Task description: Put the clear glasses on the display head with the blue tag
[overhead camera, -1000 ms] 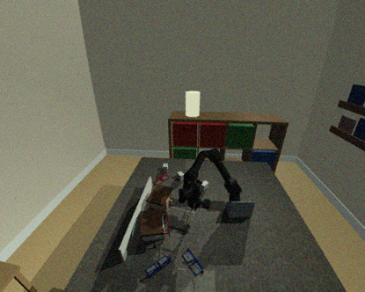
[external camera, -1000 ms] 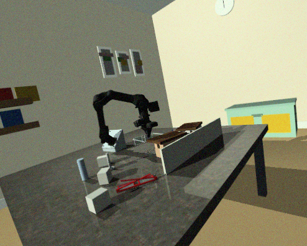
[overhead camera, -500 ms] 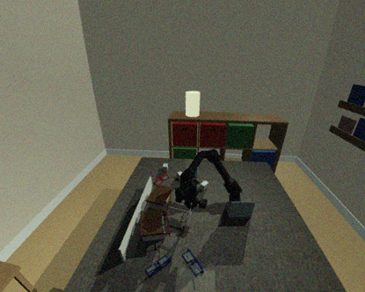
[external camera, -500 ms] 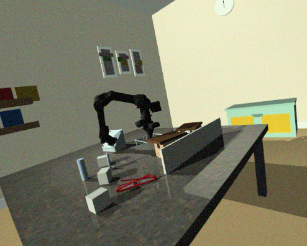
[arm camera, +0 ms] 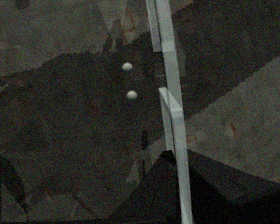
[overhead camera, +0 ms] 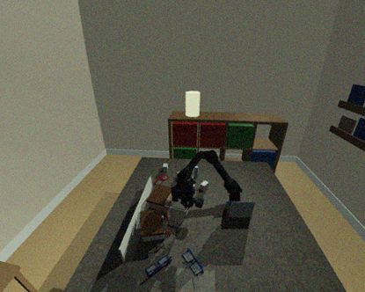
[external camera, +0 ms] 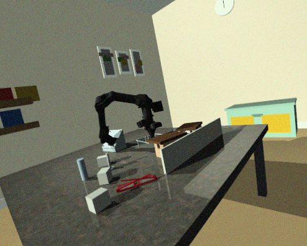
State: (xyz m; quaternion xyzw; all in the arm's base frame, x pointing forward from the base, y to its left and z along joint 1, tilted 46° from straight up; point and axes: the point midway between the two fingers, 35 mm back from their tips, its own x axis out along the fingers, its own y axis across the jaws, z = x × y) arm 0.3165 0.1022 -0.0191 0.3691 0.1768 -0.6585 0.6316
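My gripper (overhead camera: 189, 206) (external camera: 153, 135) is shut on the clear glasses (external camera: 142, 141) (arm camera: 172, 75), which hang at the fingertips above the table, beside the heads. In the wrist view the pale frame runs from the top edge down past the dark fingers, with two small white balls to its left. Two display heads with brown tops stand side by side: one head (overhead camera: 159, 193) (external camera: 166, 137) is nearer the gripper in the top view, the other head (overhead camera: 153, 222) (external camera: 189, 126) is beyond it in the exterior view. The blue tag cannot be made out. The glasses are clear of both heads.
A pale upright panel (overhead camera: 137, 217) (external camera: 192, 146) stands behind the heads. Red glasses (overhead camera: 161, 179) (external camera: 137, 182) and several pale blocks lie near one end. Two blue-framed glasses (overhead camera: 158, 266) (overhead camera: 192, 263) lie at the other. A bluish cylinder (external camera: 82, 169) stands near the blocks.
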